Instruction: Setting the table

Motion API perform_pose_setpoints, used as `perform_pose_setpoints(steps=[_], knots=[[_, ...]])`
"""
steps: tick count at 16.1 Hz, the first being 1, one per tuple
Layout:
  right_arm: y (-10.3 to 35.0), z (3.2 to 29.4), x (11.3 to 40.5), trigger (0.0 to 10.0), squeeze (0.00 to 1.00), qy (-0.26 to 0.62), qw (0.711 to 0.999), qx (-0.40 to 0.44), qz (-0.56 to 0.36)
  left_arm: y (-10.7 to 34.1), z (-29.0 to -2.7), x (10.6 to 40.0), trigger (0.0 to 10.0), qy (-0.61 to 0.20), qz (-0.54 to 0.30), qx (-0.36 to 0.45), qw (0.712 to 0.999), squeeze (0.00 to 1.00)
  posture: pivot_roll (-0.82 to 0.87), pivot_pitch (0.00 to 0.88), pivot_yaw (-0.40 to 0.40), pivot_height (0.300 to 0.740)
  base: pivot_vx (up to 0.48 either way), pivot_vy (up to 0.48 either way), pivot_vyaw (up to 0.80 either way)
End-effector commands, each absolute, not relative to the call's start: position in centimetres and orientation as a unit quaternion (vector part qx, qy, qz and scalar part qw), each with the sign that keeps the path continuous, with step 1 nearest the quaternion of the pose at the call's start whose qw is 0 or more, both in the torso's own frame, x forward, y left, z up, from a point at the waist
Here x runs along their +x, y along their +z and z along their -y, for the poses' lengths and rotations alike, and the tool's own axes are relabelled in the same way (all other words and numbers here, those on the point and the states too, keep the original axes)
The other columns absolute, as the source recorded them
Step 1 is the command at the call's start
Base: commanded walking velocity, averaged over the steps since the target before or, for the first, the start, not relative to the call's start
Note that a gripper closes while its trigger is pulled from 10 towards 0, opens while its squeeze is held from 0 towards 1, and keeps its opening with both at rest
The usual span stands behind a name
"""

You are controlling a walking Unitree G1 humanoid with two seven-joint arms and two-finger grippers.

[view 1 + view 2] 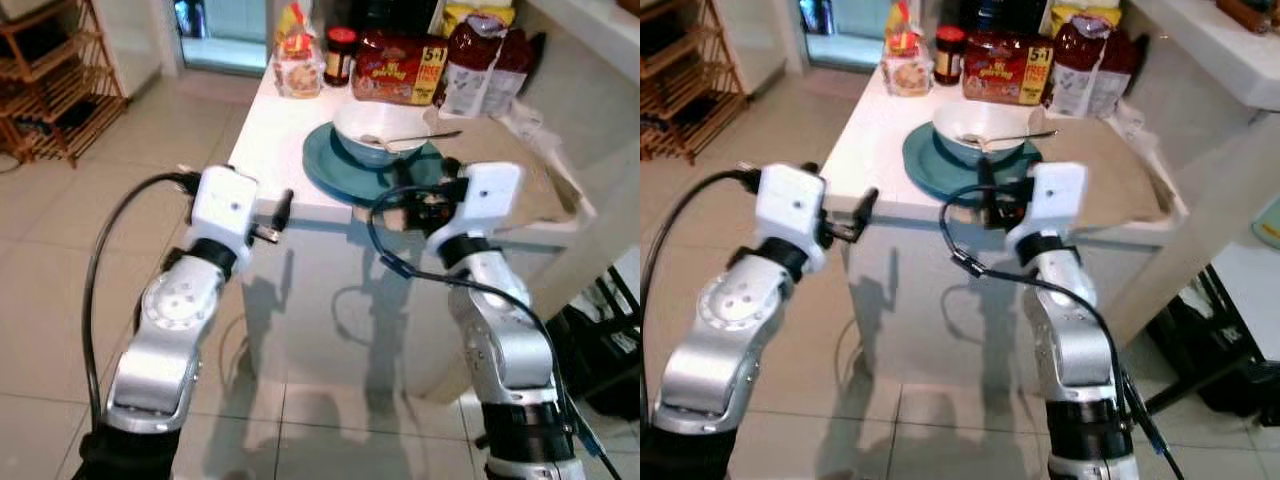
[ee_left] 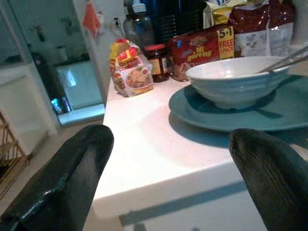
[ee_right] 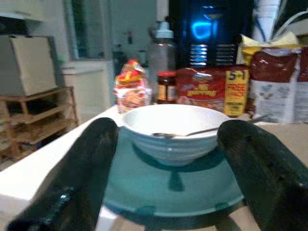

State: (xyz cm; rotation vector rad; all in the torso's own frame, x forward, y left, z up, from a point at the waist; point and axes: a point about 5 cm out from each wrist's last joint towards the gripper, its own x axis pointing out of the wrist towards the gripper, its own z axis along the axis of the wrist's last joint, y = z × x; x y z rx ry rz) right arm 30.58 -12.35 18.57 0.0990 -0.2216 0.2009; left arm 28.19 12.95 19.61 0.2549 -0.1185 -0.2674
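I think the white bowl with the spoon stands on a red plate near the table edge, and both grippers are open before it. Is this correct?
Not quite: the plate under the white bowl is teal, not red, as the right wrist view shows. The rest holds: the spoon lies in the bowl, and the left gripper and right gripper are open.

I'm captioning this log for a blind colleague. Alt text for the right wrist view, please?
A white ceramic bowl holding a metal spoon sits on a round teal plate, framed by the right tool's two open black fingers. Red snack packets stand behind.

Right end effector [image 1: 440,190] hides part of the plate's [image 1: 330,165] near rim.
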Motion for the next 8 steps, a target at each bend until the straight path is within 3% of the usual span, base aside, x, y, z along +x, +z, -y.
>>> perform_pose_setpoints(steps=[1, 5, 6, 8], knots=[[18.79, 13.60, 30.53, 10.0, 0.00, 0.081, 0.989, 0.045, 0.117, 19.76, -11.94, 28.07, 10.0, -0.151, 0.064, 0.123, 0.979, 0.00, 0.09, 0.019, -0.074, 0.740, 0.345, 0.000, 0.00], [18.89, 13.35, 30.43, 10.0, 0.00, 0.094, 0.986, 0.059, 0.126, 19.83, -12.03, 28.05, 10.0, -0.148, 0.065, 0.125, 0.979, 0.00, 0.09, 0.026, -0.072, 0.740, 0.324, 0.000, 0.00], [19.14, 13.20, 30.26, 10.0, 1.00, 0.106, 0.982, 0.074, 0.138, 19.90, -12.03, 28.04, 10.0, -0.148, 0.068, 0.120, 0.979, 0.00, 0.09, 0.032, -0.072, 0.740, 0.000, 0.000, 0.00], [19.50, 13.02, 29.96, 10.0, 1.00, 0.121, 0.977, 0.089, 0.153, 20.17, -11.91, 27.85, 10.0, -0.156, 0.075, 0.114, 0.978, 0.00, 0.09, 0.037, -0.072, 0.740, 0.000, 0.000, 0.00]])
